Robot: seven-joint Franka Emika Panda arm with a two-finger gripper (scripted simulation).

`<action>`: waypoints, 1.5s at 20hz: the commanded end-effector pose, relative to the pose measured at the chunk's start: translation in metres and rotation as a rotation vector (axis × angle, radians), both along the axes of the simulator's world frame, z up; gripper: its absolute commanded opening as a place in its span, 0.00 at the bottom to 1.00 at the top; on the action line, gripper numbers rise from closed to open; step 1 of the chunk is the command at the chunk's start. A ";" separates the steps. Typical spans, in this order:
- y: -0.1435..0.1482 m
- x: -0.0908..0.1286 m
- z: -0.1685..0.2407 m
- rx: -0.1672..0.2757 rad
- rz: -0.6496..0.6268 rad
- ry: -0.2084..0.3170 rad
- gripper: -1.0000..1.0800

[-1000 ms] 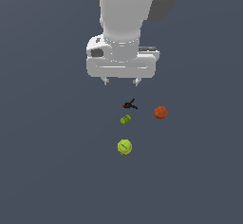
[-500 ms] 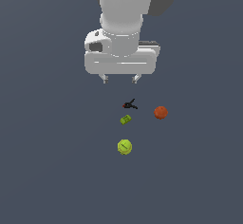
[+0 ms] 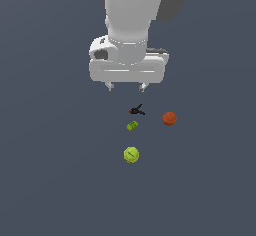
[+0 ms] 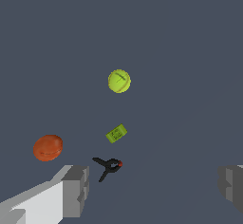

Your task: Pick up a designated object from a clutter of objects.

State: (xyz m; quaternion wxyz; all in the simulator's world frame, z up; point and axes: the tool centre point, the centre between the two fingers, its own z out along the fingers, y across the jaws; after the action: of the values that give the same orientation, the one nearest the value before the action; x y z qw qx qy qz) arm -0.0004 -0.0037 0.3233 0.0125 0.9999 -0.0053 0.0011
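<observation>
The designated object is a yellow-green tennis ball [image 3: 131, 154] [image 4: 119, 81] with thin dark seams, lying alone on the dark floor. It is the nearest piece of the clutter in the exterior view. My gripper [image 3: 126, 86] [image 4: 154, 185] hangs open well above the floor, farther back than the ball, and holds nothing. Its two grey fingers [image 4: 76, 190] stand wide apart in the wrist view. Closest to the gripper lies the tiny black-and-red clamp [image 3: 137, 110] [image 4: 108, 166].
A small green block [image 3: 132, 126] [image 4: 116, 134] sits between the clamp and the tennis ball. An orange-red ball [image 3: 169, 118] [image 4: 48, 147] rests toward the exterior view's right of them. The floor is a plain dark grey surface.
The arm and gripper have shifted slightly back down in the exterior view. The four small things have not moved.
</observation>
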 end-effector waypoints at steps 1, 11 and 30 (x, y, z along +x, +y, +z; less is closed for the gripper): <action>0.001 0.006 -0.008 0.002 -0.017 0.000 0.96; 0.007 0.050 -0.069 0.012 -0.150 -0.002 0.96; 0.018 0.107 -0.218 0.025 -0.420 -0.003 0.96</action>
State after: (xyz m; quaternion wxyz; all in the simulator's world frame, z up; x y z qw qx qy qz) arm 0.1041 0.0137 0.1121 0.0006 0.9783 -0.2073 -0.0006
